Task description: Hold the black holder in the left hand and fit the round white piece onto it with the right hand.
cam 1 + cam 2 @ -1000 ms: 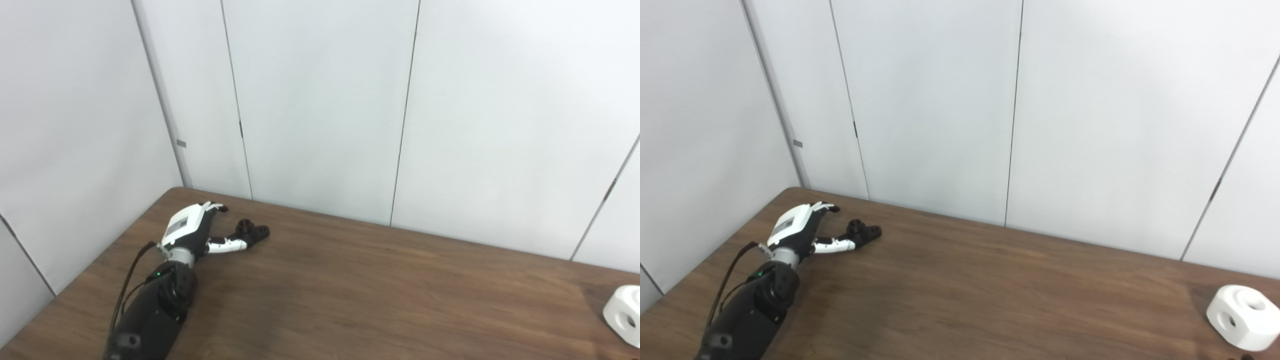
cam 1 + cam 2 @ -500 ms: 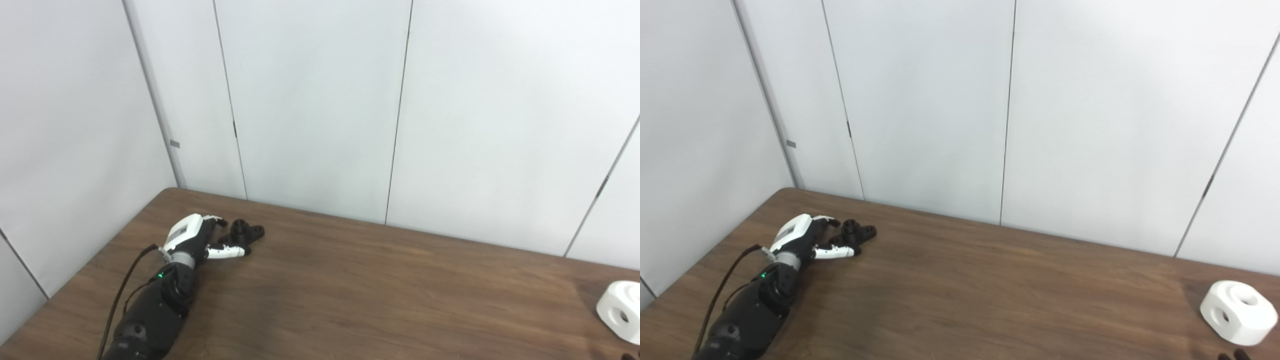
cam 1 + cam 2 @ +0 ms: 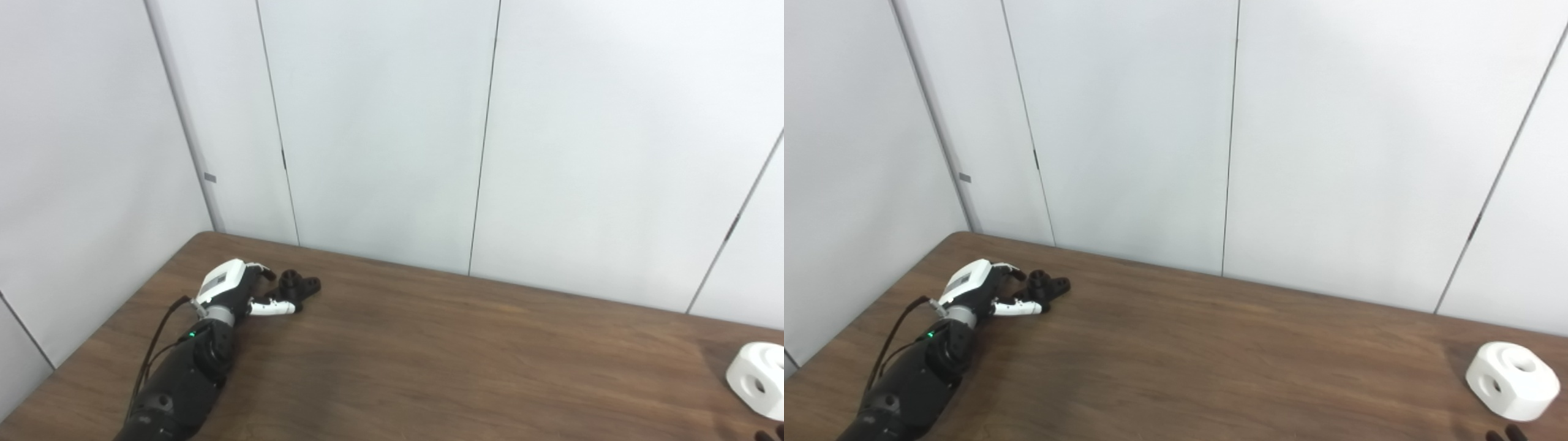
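Observation:
The black holder [image 3: 298, 286] lies on the brown table [image 3: 429, 355] near its far left corner. My left hand [image 3: 236, 289] rests on the table just left of it, open. Its white thumb [image 3: 274, 307] reaches along the holder's near side and its curled fingers [image 3: 262, 271] sit by the far side, so the holder's left end lies between them. The round white piece [image 3: 1511, 380], with a hole on top and one in its side, stands at the far right of the table. Only dark fingertips of my right hand [image 3: 1502, 435] show at the bottom edge, just below the white piece.
White wall panels [image 3: 380, 135] rise directly behind the table's far edge and along its left side. A black cable [image 3: 160, 318] loops off my left wrist. The table's left edge runs close to my left forearm [image 3: 184, 380].
The camera has shifted slightly. My left hand's fingers and thumb have drawn closer around the holder's left end. My right hand's fingertips show a little more at the bottom right.

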Robot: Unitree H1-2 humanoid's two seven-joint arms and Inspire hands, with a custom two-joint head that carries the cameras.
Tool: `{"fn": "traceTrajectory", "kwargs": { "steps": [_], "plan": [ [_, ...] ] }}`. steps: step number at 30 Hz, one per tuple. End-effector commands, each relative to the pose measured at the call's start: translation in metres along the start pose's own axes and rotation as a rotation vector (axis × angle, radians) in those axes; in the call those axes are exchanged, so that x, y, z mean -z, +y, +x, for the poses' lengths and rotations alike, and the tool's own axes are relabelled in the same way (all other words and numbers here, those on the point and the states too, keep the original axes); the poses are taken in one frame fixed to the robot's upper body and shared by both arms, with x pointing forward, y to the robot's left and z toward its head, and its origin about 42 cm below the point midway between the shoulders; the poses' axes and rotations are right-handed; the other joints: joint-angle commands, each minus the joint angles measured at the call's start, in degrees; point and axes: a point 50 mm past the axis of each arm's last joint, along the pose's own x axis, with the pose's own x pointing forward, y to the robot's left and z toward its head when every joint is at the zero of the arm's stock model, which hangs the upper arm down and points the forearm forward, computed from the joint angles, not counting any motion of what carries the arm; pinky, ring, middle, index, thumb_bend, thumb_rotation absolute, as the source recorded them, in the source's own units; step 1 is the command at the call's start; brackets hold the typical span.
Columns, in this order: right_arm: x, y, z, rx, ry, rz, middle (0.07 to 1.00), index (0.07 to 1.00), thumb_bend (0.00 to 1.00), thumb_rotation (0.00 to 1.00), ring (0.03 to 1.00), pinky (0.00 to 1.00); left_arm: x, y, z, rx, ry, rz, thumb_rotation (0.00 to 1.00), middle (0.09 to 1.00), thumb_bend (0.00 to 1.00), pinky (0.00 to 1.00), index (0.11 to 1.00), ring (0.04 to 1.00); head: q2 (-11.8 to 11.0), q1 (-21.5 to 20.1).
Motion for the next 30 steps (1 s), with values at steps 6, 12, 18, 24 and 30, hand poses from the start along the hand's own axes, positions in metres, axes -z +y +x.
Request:
{"fn": "traceTrajectory", "kwargs": {
  "steps": [6, 12, 18, 24, 30],
  "plan": [
    [0.010, 0.008, -0.012, 0.000, 0.038, 0.025, 0.952, 0.966, 0.60, 1.00, 0.983, 1.00, -0.014, 0.026, 0.009, -0.048, -0.054, -0.016, 0.37, 0.893, 0.86, 1.00, 0.677, 0.973, 0.2, -0.1],
    [0.009, 0.008, -0.012, 0.001, 0.037, 0.029, 0.947, 0.963, 0.60, 0.99, 0.980, 1.00, -0.013, 0.024, 0.006, -0.046, -0.065, -0.032, 0.23, 0.879, 0.82, 1.00, 0.615, 0.969, 0.5, 0.0],
    [0.009, 0.009, -0.012, 0.000, 0.037, 0.031, 0.949, 0.965, 0.59, 0.99, 0.985, 1.00, -0.009, 0.021, 0.005, -0.043, -0.085, -0.009, 0.09, 0.875, 0.55, 1.00, 0.502, 0.966, 0.5, -0.3],
    [0.008, 0.009, -0.013, -0.002, 0.038, 0.030, 0.947, 0.965, 0.59, 0.98, 0.984, 1.00, -0.007, 0.018, 0.002, -0.074, -0.110, -0.039, 0.06, 0.859, 0.52, 0.97, 0.485, 0.962, 0.6, -0.5],
    [0.006, 0.009, -0.014, -0.003, 0.041, 0.024, 0.940, 0.971, 0.58, 1.00, 0.986, 1.00, -0.007, 0.012, 0.001, -0.111, -0.135, -0.027, 0.05, 0.820, 0.52, 0.89, 0.481, 0.932, 0.6, -0.6]
  ]
}}
